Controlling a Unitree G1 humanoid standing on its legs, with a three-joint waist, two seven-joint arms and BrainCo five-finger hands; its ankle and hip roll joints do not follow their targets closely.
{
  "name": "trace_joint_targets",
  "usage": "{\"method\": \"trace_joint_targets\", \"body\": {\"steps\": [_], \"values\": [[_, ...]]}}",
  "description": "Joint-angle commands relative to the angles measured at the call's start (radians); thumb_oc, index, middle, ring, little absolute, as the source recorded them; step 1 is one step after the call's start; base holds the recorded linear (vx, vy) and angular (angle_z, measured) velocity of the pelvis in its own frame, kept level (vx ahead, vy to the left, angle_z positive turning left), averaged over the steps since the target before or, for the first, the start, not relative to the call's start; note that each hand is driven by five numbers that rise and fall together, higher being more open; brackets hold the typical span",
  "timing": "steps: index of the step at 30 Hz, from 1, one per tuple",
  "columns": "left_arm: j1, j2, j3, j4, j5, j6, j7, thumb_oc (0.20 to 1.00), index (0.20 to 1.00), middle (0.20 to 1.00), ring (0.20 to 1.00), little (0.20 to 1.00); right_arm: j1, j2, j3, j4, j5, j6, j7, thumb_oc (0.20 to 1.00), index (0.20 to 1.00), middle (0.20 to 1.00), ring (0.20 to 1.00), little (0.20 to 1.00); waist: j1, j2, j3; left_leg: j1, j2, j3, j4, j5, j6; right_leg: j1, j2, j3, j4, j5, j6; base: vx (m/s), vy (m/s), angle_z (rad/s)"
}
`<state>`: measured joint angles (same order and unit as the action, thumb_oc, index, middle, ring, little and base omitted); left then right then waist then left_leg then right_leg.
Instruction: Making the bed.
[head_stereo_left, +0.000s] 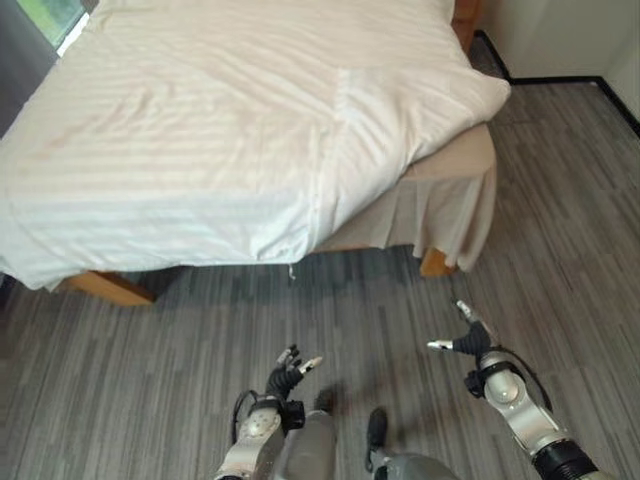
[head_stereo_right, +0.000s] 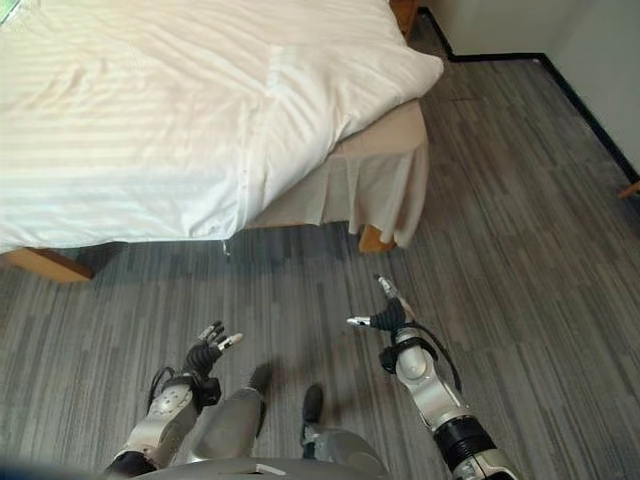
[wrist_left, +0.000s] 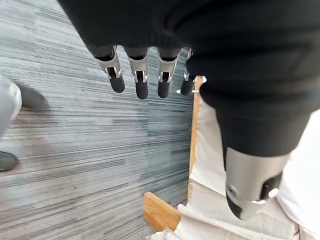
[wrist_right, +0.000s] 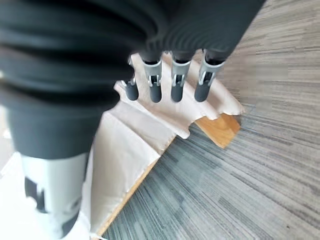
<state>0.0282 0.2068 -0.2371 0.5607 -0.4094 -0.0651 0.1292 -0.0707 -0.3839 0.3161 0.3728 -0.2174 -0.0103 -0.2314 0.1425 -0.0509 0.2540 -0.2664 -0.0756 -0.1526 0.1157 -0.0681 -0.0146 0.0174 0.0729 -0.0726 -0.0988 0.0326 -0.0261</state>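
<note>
A white striped duvet (head_stereo_left: 230, 130) is lying spread over the bed (head_stereo_left: 455, 155), its near corner drooping over the bed's foot edge while a beige bed skirt (head_stereo_left: 440, 215) is hanging below by the wooden bed leg (head_stereo_left: 434, 263). The left hand (head_stereo_left: 289, 374) is hovering over the grey floor (head_stereo_left: 150, 380) short of the bed, fingers relaxed and holding nothing. The right hand (head_stereo_left: 466, 338) is hovering near the bed's corner leg, fingers spread, empty.

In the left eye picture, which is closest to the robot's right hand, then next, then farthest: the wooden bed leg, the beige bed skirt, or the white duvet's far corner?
From the right hand:
1. Wooden bed leg, just ahead on the floor.
2. Beige bed skirt, hanging above the leg.
3. White duvet's far corner, farther back on the bed.
</note>
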Motion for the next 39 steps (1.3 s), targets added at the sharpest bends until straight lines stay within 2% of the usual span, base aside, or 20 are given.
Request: {"method": "trace_joint_targets", "body": {"steps": [1, 2, 3, 7, 8, 9, 10, 12, 13, 14, 16, 19, 21, 23, 24, 25, 26, 28, 34, 39], "values": [[-0.015, -0.007, -0.034, 0.005, 0.039, -0.031, -0.013, 1.0, 1.0, 1.0, 1.0, 1.0, 0.02, -0.035, -0.041, -0.054, -0.004, -0.04, -0.02, 1.0, 1.0, 1.0, 1.0, 1.0, 0.021, 0.059, -0.051, 0.02, 0.008, 0.128, -0.099, 0.163, -0.009, 0.061, -0.081, -0.039, 0.012, -0.118, 0.112, 0.56, 0.198, 0.16], [-0.016, -0.017, -0.035, 0.008, 0.026, -0.032, -0.015, 1.0, 1.0, 1.0, 1.0, 1.0, 0.025, -0.029, -0.05, -0.057, -0.015, -0.032, -0.019, 1.0, 1.0, 1.0, 1.0, 1.0, 0.033, 0.051, -0.059, -0.008, -0.002, 0.165, -0.104, 0.187, -0.011, 0.102, -0.079, -0.024, 0.012, -0.143, 0.11, 0.61, 0.229, 0.25], [-0.01, -0.013, -0.031, 0.01, 0.017, -0.032, -0.017, 1.0, 1.0, 1.0, 1.0, 1.0, 0.035, -0.027, -0.055, -0.057, -0.023, -0.033, -0.013, 1.0, 1.0, 1.0, 1.0, 1.0, 0.042, 0.042, -0.075, 0.016, -0.001, 0.166, -0.147, 0.17, 0.0, 0.123, -0.077, -0.021, 0.012, -0.151, 0.113, 0.58, 0.215, -0.05], [-0.006, -0.008, -0.046, 0.011, 0.015, -0.018, -0.035, 1.0, 1.0, 1.0, 1.0, 1.0, 0.071, -0.012, -0.078, -0.056, -0.046, -0.025, -0.012, 1.0, 1.0, 1.0, 1.0, 1.0, 0.045, 0.01, -0.085, 0.063, -0.015, 0.122, -0.184, 0.177, 0.024, 0.128, -0.1, -0.038, 0.118, -0.169, 0.138, 0.36, 0.16, -0.23], [-0.02, 0.001, -0.05, 0.016, 0.019, -0.011, -0.036, 1.0, 1.0, 1.0, 1.0, 1.0, 0.069, -0.012, -0.096, -0.033, -0.046, -0.019, -0.024, 1.0, 1.0, 1.0, 1.0, 1.0, 0.032, -0.011, -0.078, 0.116, -0.009, 0.107, -0.188, 0.15, 0.034, 0.082, -0.116, -0.047, 0.289, -0.142, 0.179, 0.31, 0.196, 0.1], [-0.026, 0.008, -0.054, 0.019, 0.023, -0.006, -0.039, 1.0, 1.0, 1.0, 1.0, 1.0, 0.06, -0.019, -0.103, -0.024, -0.055, -0.012, -0.031, 1.0, 1.0, 1.0, 1.0, 1.0, 0.026, -0.011, -0.074, 0.139, 0.002, 0.101, -0.185, 0.138, 0.039, 0.048, -0.125, -0.056, 0.392, -0.109, 0.199, 0.44, 0.261, 0.08], [-0.031, 0.019, -0.06, 0.01, 0.024, -0.004, -0.041, 1.0, 1.0, 1.0, 1.0, 1.0, 0.044, -0.033, -0.115, -0.02, -0.062, -0.009, -0.045, 1.0, 1.0, 1.0, 1.0, 1.0, 0.016, -0.013, -0.064, 0.168, 0.01, 0.092, -0.181, 0.123, 0.045, 0.011, -0.136, -0.06, 0.504, -0.039, 0.226, 0.31, 0.176, 0.25], [-0.031, 0.039, -0.056, -0.007, 0.028, -0.004, -0.035, 1.0, 1.0, 1.0, 1.0, 1.0, 0.026, -0.049, -0.131, -0.028, -0.07, -0.001, -0.057, 1.0, 1.0, 1.0, 1.0, 1.0, 0.008, 0.012, -0.057, 0.221, 0.05, 0.071, -0.194, 0.107, 0.052, -0.073, -0.137, -0.082, 0.666, 0.008, 0.224, 0.24, 0.133, 0.32], [-0.031, 0.039, -0.056, -0.007, 0.028, -0.003, -0.035, 1.0, 1.0, 1.0, 1.0, 1.0, 0.025, -0.049, -0.131, -0.028, -0.07, -0.001, -0.058, 1.0, 1.0, 1.0, 1.0, 1.0, 0.008, 0.011, -0.056, 0.221, 0.047, 0.071, -0.193, 0.106, 0.053, -0.076, -0.14, -0.081, 0.674, 0.005, 0.224, 0.29, 0.106, 0.51], [-0.037, 0.061, -0.043, -0.014, 0.033, -0.003, -0.023, 1.0, 1.0, 1.0, 1.0, 1.0, 0.004, -0.066, -0.148, -0.037, -0.09, 0.007, -0.077, 1.0, 1.0, 1.0, 1.0, 1.0, 0.005, 0.023, -0.043, 0.266, 0.076, 0.059, -0.203, 0.086, 0.053, -0.124, -0.199, -0.156, 0.721, 0.014, 0.214, 0.27, 0.041, 0.49], [-0.045, 0.073, -0.041, -0.008, 0.035, -0.002, -0.013, 1.0, 1.0, 1.0, 1.0, 1.0, -0.018, -0.071, -0.158, -0.055, -0.093, 0.014, -0.089, 1.0, 1.0, 1.0, 1.0, 1.0, 0.01, 0.017, -0.031, 0.288, 0.092, 0.05, -0.201, 0.068, 0.049, -0.139, -0.236, -0.204, 0.616, 0.003, 0.197, 0.32, -0.021, 0.47], [-0.048, 0.076, -0.031, 0.012, 0.046, -0.007, -0.007, 1.0, 1.0, 1.0, 1.0, 1.0, -0.018, -0.079, -0.174, -0.085, -0.121, 0.027, -0.099, 1.0, 1.0, 1.0, 1.0, 1.0, 0.01, 0.001, -0.031, 0.335, 0.112, 0.027, -0.203, 0.03, 0.031, -0.156, -0.233, -0.199, 0.378, -0.015, 0.195, 0.32, -0.121, 0.5], [-0.061, 0.068, -0.029, 0.021, 0.055, -0.014, -0.003, 1.0, 1.0, 1.0, 1.0, 1.0, -0.005, -0.107, -0.182, -0.07, -0.204, 0.06, -0.119, 1.0, 1.0, 1.0, 1.0, 1.0, 0.0, -0.003, -0.039, 0.351, 0.123, -0.023, -0.203, 0.011, 0.016, -0.177, -0.211, -0.116, 0.191, 0.016, 0.208, 0.4, -0.151, 0.53], [-0.084, 0.056, -0.053, 0.016, 0.067, -0.023, -0.005, 1.0, 1.0, 1.0, 1.0, 1.0, 0.007, -0.144, -0.215, -0.059, -0.236, 0.082, -0.146, 1.0, 1.0, 1.0, 1.0, 1.0, -0.013, 0.001, -0.043, 0.354, 0.12, -0.101, -0.203, -0.006, 0.008, -0.2, -0.213, 0.015, 0.12, 0.063, 0.23, 0.38, -0.116, 1.17], [-0.093, 0.051, -0.068, 0.004, 0.069, -0.026, -0.009, 1.0, 1.0, 1.0, 1.0, 1.0, 0.005, -0.169, -0.228, -0.057, -0.252, 0.097, -0.155, 1.0, 1.0, 1.0, 1.0, 1.0, -0.019, 0.002, -0.046, 0.352, 0.115, -0.133, -0.203, -0.008, 0.004, -0.204, -0.216, 0.057, 0.103, 0.072, 0.232, 0.23, -0.078, 1.5], [-0.093, 0.051, -0.068, 0.005, 0.069, -0.026, -0.009, 1.0, 1.0, 1.0, 1.0, 1.0, 0.005, -0.169, -0.228, -0.057, -0.252, 0.097, -0.155, 1.0, 1.0, 1.0, 1.0, 1.0, -0.019, 0.002, -0.046, 0.352, 0.115, -0.134, -0.203, -0.008, 0.003, -0.203, -0.216, 0.056, 0.103, 0.073, 0.232, 0.28, -0.101, 1.31], [-0.094, 0.052, -0.099, -0.02, 0.081, -0.032, -0.024, 1.0, 1.0, 1.0, 1.0, 1.0, 0.029, -0.203, -0.271, -0.055, -0.272, 0.113, -0.157, 1.0, 1.0, 1.0, 1.0, 1.0, -0.016, -0.005, -0.057, 0.353, 0.104, -0.188, -0.203, -0.022, -0.004, -0.166, -0.234, 0.086, 0.073, 0.064, 0.219, 0.23, -0.144, 0.88], [-0.08, 0.055, -0.093, -0.033, 0.097, -0.036, -0.025, 1.0, 1.0, 1.0, 1.0, 1.0, -0.012, -0.249, -0.301, -0.064, -0.299, 0.132, -0.176, 1.0, 1.0, 1.0, 1.0, 1.0, -0.033, -0.017, -0.071, 0.336, 0.106, -0.197, -0.203, -0.012, -0.014, -0.149, -0.252, 0.049, 0.06, 0.123, 0.239, 0.24, -0.236, 0.9], [0.03, 0.086, -0.058, -0.078, 0.114, -0.026, -0.029, 1.0, 1.0, 1.0, 1.0, 1.0, -0.077, -0.34, -0.42, -0.172, -0.385, 0.195, -0.259, 1.0, 1.0, 1.0, 1.0, 1.0, -0.037, 0.005, -0.13, 0.287, 0.143, -0.215, -0.203, 0.005, -0.05, -0.112, -0.23, 0.015, 0.012, 0.072, 0.217, 0.13, -0.155, 0.65], [0.053, 0.089, -0.062, -0.12, 0.116, -0.016, -0.024, 1.0, 1.0, 1.0, 1.0, 1.0, -0.095, -0.265, -0.457, -0.266, -0.424, 0.216, -0.328, 1.0, 1.0, 1.0, 1.0, 1.0, -0.037, 0.036, -0.154, 0.265, 0.17, -0.227, -0.203, 0.027, -0.083, -0.095, -0.202, 0.016, 0.012, 0.019, 0.189, 0.12, -0.13, -0.08]]}}
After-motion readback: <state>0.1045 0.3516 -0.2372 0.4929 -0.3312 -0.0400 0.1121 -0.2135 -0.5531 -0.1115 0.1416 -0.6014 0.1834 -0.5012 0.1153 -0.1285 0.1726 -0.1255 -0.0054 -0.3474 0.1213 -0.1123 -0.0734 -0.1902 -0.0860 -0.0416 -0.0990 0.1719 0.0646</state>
